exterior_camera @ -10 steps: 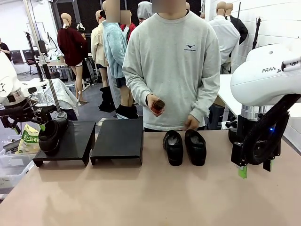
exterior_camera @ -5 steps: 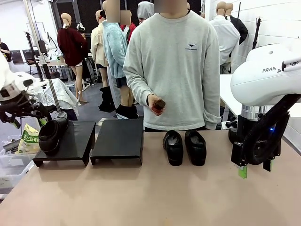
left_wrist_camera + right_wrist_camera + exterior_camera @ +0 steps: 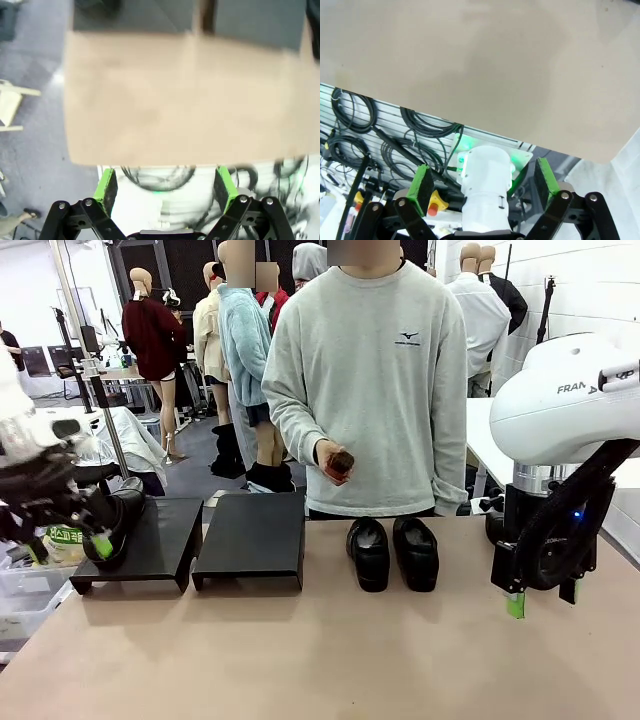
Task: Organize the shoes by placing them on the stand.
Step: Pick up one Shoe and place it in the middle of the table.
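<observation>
At the table's left end, my left gripper (image 3: 68,546) hangs with its jaws spread wide and nothing between them; the left wrist view shows the green pads (image 3: 106,184) well apart over blurred tabletop. From the front it overlaps the first shoe (image 3: 122,510), which lies on the left panel (image 3: 160,535) of the stand, and I cannot tell whether a pad touches it. The stand's right panel (image 3: 250,535) is bare. Over on the right, my right gripper (image 3: 543,598) is likewise parted and empty, held above the table (image 3: 300,660) near its right edge. Between stand and right gripper, a second shoe (image 3: 369,553) and a third shoe (image 3: 415,552) sit side by side on the table, toes toward me. Behind them the person's hand (image 3: 330,460) holds a small dark object.
</observation>
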Motion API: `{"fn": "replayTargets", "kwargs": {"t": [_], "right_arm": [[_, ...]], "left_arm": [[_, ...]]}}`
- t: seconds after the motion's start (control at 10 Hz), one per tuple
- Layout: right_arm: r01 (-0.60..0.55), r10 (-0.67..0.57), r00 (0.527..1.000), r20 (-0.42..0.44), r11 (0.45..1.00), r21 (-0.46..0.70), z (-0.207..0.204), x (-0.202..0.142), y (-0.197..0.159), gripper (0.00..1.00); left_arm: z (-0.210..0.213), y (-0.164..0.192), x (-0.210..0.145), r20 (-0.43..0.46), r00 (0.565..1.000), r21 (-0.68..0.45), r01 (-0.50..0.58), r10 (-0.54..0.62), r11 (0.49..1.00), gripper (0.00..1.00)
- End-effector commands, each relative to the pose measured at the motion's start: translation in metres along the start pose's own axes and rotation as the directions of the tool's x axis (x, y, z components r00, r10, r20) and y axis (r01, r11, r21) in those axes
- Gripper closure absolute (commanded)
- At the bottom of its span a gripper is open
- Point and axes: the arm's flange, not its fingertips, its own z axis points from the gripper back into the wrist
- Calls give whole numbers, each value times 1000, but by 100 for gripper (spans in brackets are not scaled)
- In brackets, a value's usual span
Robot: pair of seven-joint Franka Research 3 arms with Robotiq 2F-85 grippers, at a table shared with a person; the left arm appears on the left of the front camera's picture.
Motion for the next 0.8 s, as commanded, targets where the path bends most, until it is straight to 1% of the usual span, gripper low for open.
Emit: {"fn": "replayTargets", "kwargs": {"t": [0.0,0.1,0.2,0.3,0.5,0.6,0.7], "right_arm": [[19,-19,1000,-6,1000,5,1,1,2,0],[19,-19,1000,-6,1000,5,1,1,2,0],[19,-19,1000,-6,1000,5,1,1,2,0],[19,-19,1000,-6,1000,5,1,1,2,0],[19,-19,1000,-6,1000,5,1,1,2,0],[19,-19,1000,-6,1000,5,1,1,2,0],[19,-19,1000,-6,1000,5,1,1,2,0]], "left_arm": [[-12,-24,14,-113,989,-107,84,-96,991,0],[-14,-39,9,-110,983,-187,124,-146,975,0],[-15,-51,3,-80,977,-251,174,-199,952,0],[-17,-60,1,-65,970,-296,205,-234,933,0],[-14,-60,-1,-24,964,-328,242,-264,913,0],[-16,-65,-2,-77,973,-274,191,-220,942,0],[-16,-65,-2,-77,973,-274,191,-220,942,0]]}}
